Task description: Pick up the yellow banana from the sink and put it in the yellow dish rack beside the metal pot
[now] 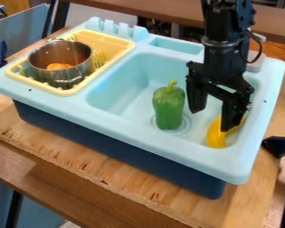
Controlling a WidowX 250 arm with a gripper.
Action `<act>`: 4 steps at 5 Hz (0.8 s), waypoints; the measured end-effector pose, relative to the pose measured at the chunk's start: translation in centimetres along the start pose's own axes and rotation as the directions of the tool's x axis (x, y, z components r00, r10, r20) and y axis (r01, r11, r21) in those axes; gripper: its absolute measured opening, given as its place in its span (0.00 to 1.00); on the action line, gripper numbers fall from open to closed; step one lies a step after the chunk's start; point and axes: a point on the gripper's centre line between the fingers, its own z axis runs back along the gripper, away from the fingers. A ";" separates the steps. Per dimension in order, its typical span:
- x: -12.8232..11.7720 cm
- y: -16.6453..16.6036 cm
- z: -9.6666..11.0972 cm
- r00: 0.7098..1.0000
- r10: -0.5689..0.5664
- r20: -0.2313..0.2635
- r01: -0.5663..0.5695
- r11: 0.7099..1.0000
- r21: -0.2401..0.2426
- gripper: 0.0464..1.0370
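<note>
1. Wooden tabletop (79,156) bears a pale-blue plastic toy sink (121,128) with a dark-blue base.
2. My black two-finger gripper (212,120) hangs over the basin, fingers spread; one finger overlaps the curved yellow toy (216,136), but I cannot tell whether they touch.
3. That toy lies by the basin's near right corner, perhaps kept in place by the walls.
4. A green bell pepper (168,107) stands stem-up at the drain, its broad body probably steadying it.
5. Within the yellow dish rack (109,42), a shiny metal pot (59,75) holds something orange (59,66).
</note>
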 end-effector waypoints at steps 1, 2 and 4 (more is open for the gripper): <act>0.1 0.1 -1.3 1.000 -0.019 -0.021 0.019 1.000 -0.005 0.96; 0.5 0.4 -2.0 0.999 -0.031 -0.025 0.031 0.999 -0.006 0.96; 1.3 1.0 -2.4 0.999 -0.033 -0.028 0.033 0.999 -0.008 0.62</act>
